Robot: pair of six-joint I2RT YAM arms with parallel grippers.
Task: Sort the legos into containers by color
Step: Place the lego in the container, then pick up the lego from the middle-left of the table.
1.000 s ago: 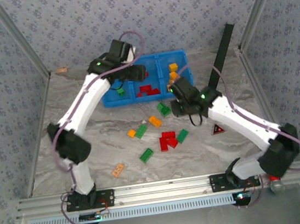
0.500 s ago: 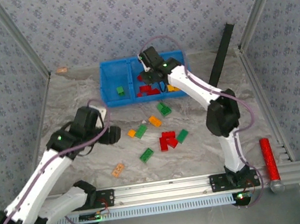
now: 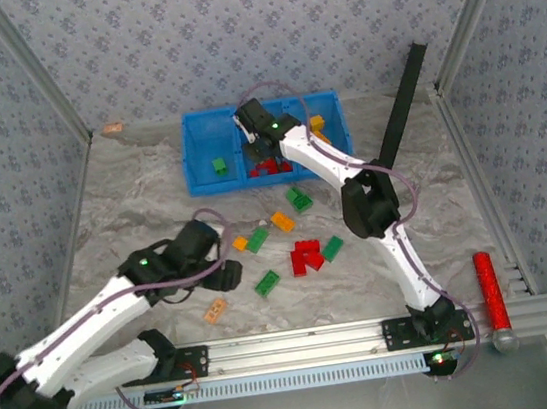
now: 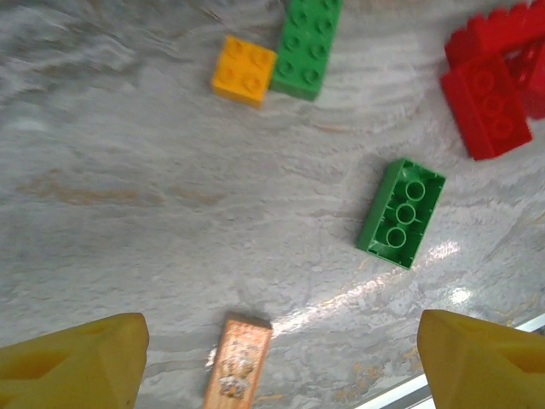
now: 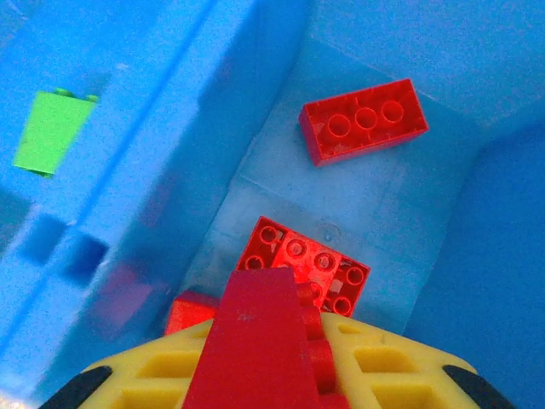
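My right gripper hangs over the middle compartment of the blue bin tray, shut on a red brick. Below it lie more red bricks. A green brick lies in the left compartment, and orange bricks in the right one. My left gripper is open low over the table, with a green brick ahead to the right and the peach flat piece below its fingers. Loose bricks lie mid-table: orange, green, red.
A red cylinder lies on the rail at the near right. A black upright bar stands to the right of the bin. The table's near edge runs just behind the left gripper.
The left arm swung from the bin back down to the near-left table. The right arm left the loose bricks and reached over the bin's middle compartment with a red brick.
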